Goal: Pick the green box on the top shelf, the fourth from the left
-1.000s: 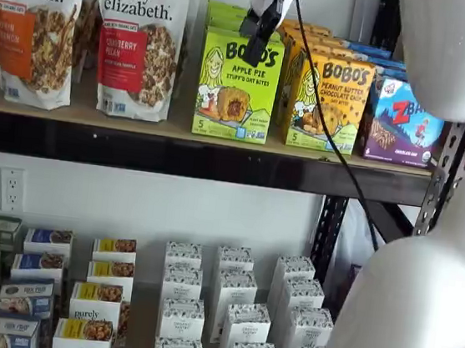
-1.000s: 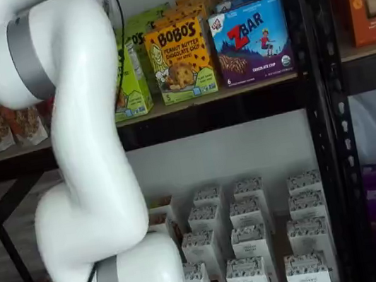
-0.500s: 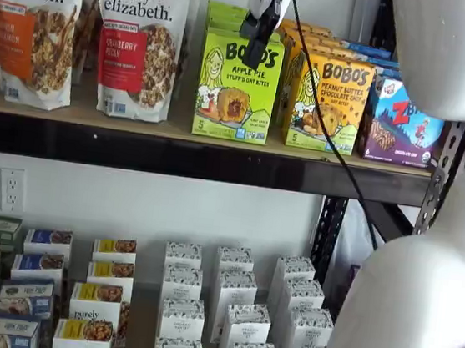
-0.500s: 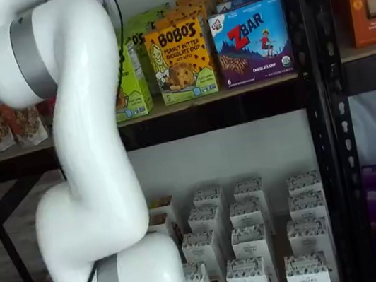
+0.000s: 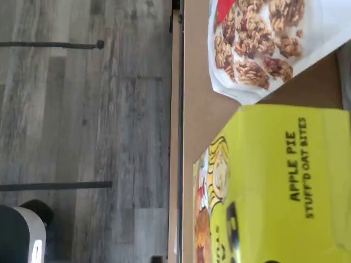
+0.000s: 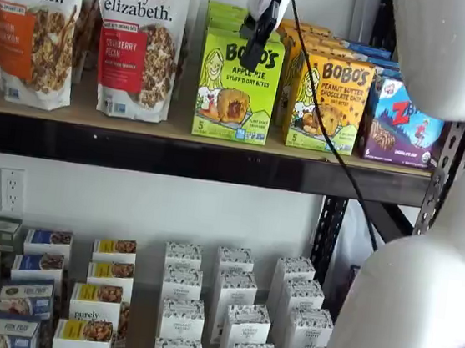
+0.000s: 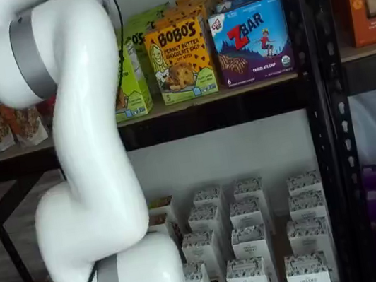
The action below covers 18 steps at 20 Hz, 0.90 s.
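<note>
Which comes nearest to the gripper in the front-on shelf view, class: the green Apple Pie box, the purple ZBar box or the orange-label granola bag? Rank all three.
Measured from the gripper:
1. The green box, directly below its fingers.
2. The ZBar box, at the row's right end.
3. The orange-label granola bag, far left.

Granola bags point(image 6: 139, 37) stand upright beside a green box point(image 6: 329, 103) (Bobo's).

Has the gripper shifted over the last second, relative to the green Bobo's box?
Yes, slightly: the gripper has moved down a little against the green box, which stays on the top shelf.
</note>
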Tool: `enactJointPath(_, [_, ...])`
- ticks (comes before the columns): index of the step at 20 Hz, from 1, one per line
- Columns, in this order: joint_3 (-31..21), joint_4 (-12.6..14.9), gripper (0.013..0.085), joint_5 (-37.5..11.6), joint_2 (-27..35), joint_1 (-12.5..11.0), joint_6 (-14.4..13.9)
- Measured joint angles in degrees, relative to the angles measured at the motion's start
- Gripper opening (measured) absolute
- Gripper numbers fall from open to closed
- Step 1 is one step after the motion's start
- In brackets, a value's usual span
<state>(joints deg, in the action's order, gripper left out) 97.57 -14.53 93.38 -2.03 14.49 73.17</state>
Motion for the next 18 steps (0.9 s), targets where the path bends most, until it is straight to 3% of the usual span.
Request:
enactJointPath(3, [-0.06, -0.07, 0.069, 0.0, -0.03, 0.0, 0.0])
enactJointPath(5, [-0.14, -0.18, 0.061, -0.05, -0.08, -0.03, 0.02])
enactJointPath(10, [0.25, -0.2, 0.061, 0.44, 0.13, -0.02, -0.03])
enactJointPath(18, [0.38, -0.69, 0.045, 0.42, 0.09, -0.05, -0.11])
